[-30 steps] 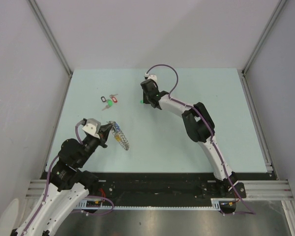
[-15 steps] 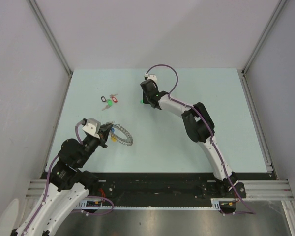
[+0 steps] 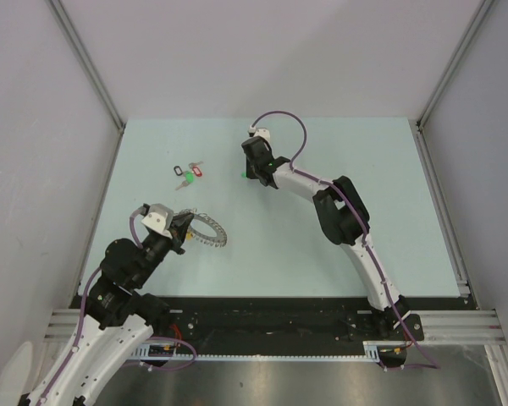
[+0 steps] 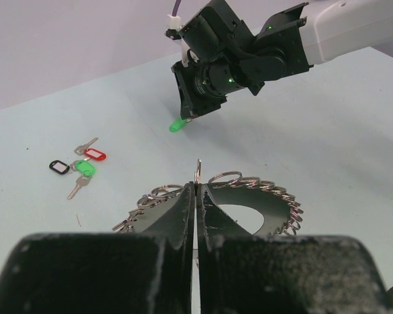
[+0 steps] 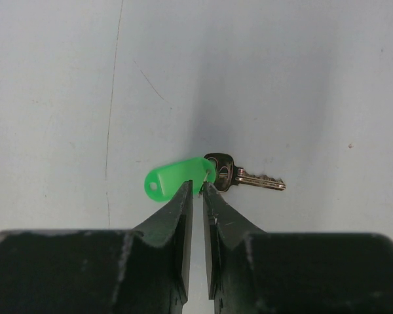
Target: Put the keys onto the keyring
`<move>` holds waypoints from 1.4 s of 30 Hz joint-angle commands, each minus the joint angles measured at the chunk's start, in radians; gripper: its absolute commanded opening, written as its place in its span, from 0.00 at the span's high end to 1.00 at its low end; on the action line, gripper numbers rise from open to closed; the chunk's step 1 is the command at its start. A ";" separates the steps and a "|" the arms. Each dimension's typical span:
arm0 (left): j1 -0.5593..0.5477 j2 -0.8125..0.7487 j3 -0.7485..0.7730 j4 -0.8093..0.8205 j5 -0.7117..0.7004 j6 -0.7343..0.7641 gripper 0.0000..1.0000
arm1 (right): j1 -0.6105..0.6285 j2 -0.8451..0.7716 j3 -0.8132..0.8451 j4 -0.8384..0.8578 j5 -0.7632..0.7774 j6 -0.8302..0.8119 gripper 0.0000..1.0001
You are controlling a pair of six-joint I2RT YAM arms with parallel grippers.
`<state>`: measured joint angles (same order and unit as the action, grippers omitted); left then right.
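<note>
My left gripper (image 3: 184, 230) (image 4: 198, 186) is shut on the near rim of the keyring (image 3: 212, 231), a big grey ring of coiled wire. In the left wrist view the keyring (image 4: 262, 188) arcs behind my closed fingers and one loop sticks up between the tips. My right gripper (image 3: 249, 172) (image 5: 198, 186) is closing on the small wire loop of the green-tagged key (image 5: 245, 175), whose green tag (image 5: 173, 176) points left, just above the table. The tag also shows in the top view (image 3: 241, 175) and the left wrist view (image 4: 177, 124). The blue-tagged key is not visible.
A bunch of three keys tagged black, red and green (image 3: 187, 173) (image 4: 78, 167) lies on the pale blue table (image 3: 364, 169) at the left rear. Grey walls with metal rails (image 3: 440, 194) bound the table on three sides.
The keyring in my left gripper has swung from hanging edge-on to lying nearly flat, opening out to the right. The right arm holds still at the green-tagged key.
</note>
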<state>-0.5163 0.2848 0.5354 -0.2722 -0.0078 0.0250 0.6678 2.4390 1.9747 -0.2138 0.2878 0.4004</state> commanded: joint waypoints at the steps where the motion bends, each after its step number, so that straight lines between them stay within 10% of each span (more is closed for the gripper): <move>1: 0.004 -0.015 0.005 0.076 -0.001 -0.016 1.00 | -0.007 0.012 0.007 0.002 0.014 0.012 0.85; 15: 0.005 -0.012 0.002 0.077 0.023 -0.013 1.00 | -0.019 -0.047 -0.082 0.046 0.008 -0.012 1.00; 42: 0.006 0.119 0.008 0.145 0.325 0.093 1.00 | -0.068 -0.882 -0.911 0.323 -0.420 -0.577 1.00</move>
<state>-0.5163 0.3649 0.5190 -0.2222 0.1936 0.0746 0.6006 1.6901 1.1206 0.0387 -0.0170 -0.0975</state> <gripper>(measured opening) 0.005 0.009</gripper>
